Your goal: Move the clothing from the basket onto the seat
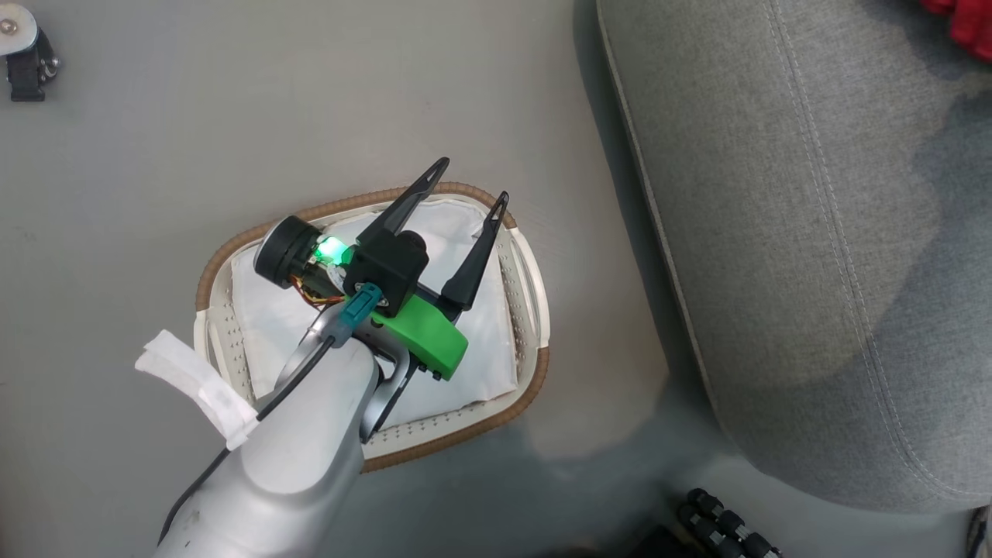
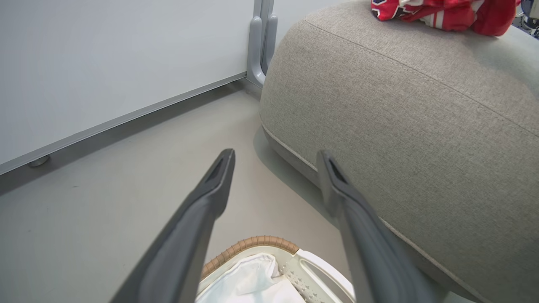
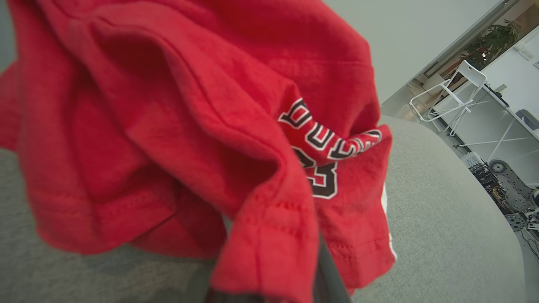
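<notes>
The white basket (image 1: 530, 310) with its brown rim stands on the floor left of the grey seat (image 1: 814, 232). Its white liner (image 1: 473, 364) shows inside, partly covered by my left arm. My left gripper (image 1: 473, 180) hovers open over the basket's far rim with nothing between its fingers. In the left wrist view the left gripper (image 2: 276, 156) points at the floor beside the seat (image 2: 400, 126), with the basket (image 2: 261, 243) below. Red clothing (image 2: 442, 12) lies on top of the seat. A red jersey (image 3: 189, 126) with black-and-white lettering drapes over my shut right gripper's dark finger (image 3: 332, 280), above the seat (image 3: 442, 219).
A white wall panel with a grey post (image 2: 261, 42) borders the floor behind the seat. A caster wheel (image 1: 27, 54) sits at the far left. A dark ribbed part (image 1: 721, 527) is at the bottom edge. A white folding chair (image 3: 454, 92) stands beyond the seat.
</notes>
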